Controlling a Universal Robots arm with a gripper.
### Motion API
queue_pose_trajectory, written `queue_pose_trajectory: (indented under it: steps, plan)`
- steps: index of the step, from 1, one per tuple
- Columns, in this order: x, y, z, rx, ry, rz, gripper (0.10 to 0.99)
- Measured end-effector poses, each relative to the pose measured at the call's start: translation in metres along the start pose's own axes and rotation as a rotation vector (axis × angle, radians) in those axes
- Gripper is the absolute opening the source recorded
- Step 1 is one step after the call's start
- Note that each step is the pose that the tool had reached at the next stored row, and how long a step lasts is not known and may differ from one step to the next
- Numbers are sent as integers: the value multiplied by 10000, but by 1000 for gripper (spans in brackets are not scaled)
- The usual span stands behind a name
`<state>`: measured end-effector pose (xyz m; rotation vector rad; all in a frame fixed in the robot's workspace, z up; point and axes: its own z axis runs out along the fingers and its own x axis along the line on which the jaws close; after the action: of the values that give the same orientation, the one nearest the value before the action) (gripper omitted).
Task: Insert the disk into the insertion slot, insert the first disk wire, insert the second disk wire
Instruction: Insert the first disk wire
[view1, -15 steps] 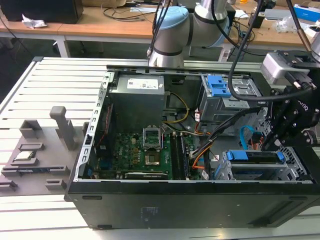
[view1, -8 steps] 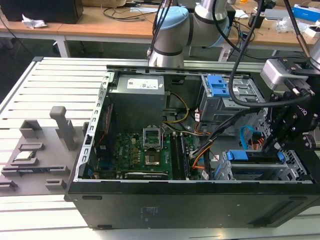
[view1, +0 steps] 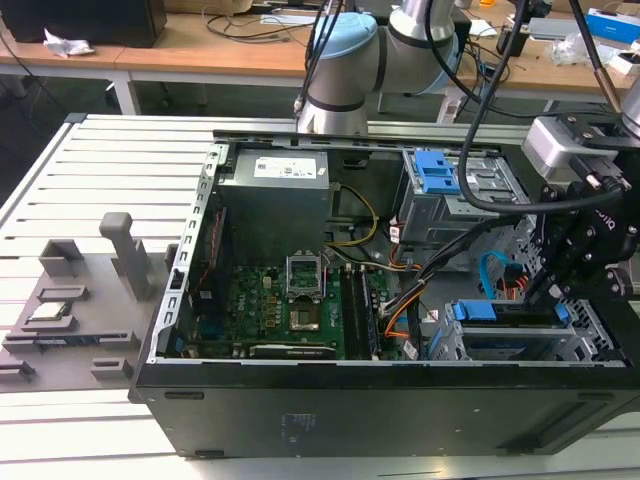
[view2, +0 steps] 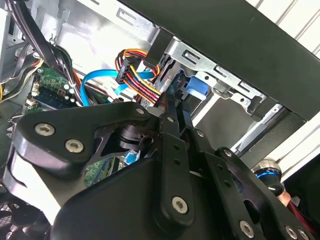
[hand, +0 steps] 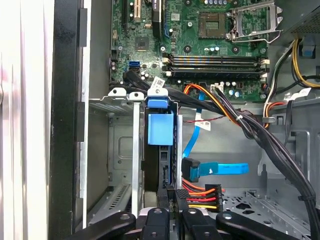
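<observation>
In the exterior view, the flat silver hard drive (view1: 510, 318) in its bright blue plastic carrier already sits in the low, perforated silver drive cage (view1: 585, 340). The black gripper (view1: 565, 290) hangs at its rear.

In the second wrist view, the fingers (view2: 167, 145) look pinched on the black plug of the orange-red-black strand bundle (view2: 145, 82).

In the first wrist view, I cannot tell whether that plug is seated. The flat light-blue cable (hand: 222, 169) looks unplugged, its plug end just beside the drive.
</observation>
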<state>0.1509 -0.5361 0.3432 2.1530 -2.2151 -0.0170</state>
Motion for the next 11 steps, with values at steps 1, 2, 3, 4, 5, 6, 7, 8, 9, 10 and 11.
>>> queue_pose_trajectory:
  steps: [1, 2, 3, 4, 5, 6, 7, 8, 9, 10, 11]
  plan:
    - [1, 0, 1, 0, -1, 7, 169]
    - [2, 0, 2, -1, -1, 14, 169]
    - [4, 0, 5, -1, -2, 24, 169]
    - [8, -1, 6, -1, 0, 27, 169]
    - [11, -1, 9, -1, -2, 28, 169]
    - [12, -1, 12, -1, -1, 28, 169]
    - [12, -1, 20, -1, -2, 31, 169]
    - [13, -2, 29, -2, -2, 35, 169]
    - [13, -3, 42, -1, -2, 36, 169]
    - [13, -4, 54, -2, 0, 35, 169]
    - [13, -4, 60, -1, 2, 35, 169]
